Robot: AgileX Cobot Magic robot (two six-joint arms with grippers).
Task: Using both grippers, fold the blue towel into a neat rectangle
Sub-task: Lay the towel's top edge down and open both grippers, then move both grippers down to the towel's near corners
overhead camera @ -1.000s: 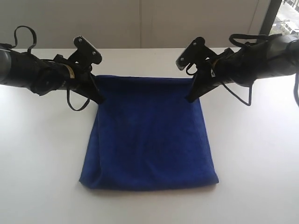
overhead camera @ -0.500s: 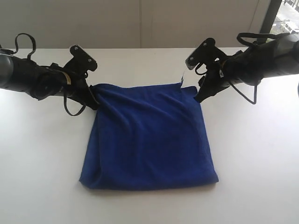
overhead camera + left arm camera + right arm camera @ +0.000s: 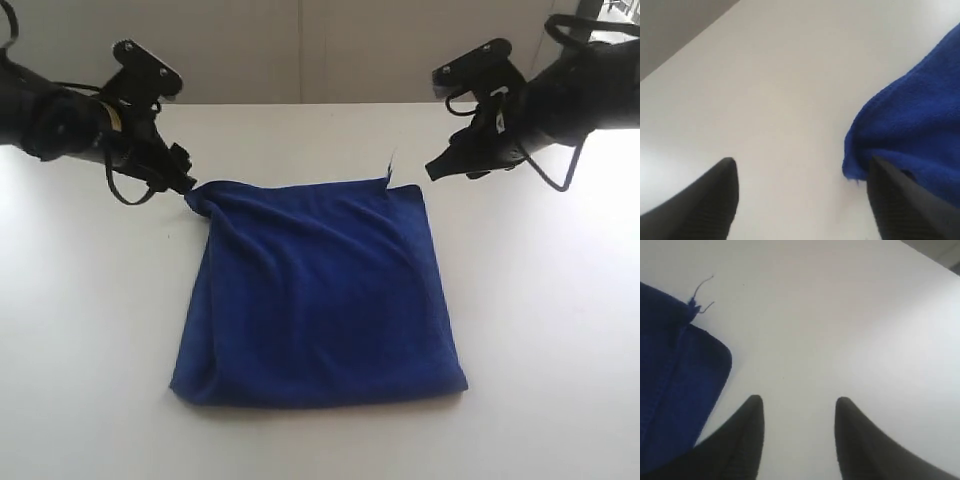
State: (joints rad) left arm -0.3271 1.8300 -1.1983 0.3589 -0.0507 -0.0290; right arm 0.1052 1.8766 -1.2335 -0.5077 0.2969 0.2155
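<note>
Overall: blue towel [image 3: 320,300] lies folded mid-counter [image 3: 540,330]. Left pincer [image 3: 188,188] sits at its far-left corner, right pincer [image 3: 432,170] off its far-right corner. Left wrist: fingers spread, corner beside one, no grip. Right wrist: spread, empty. Fold looks done.

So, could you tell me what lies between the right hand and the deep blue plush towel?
Only bare white tabletop, as the right wrist view shows: the open right hand sits just off a corner of the deep blue plush towel.
</note>
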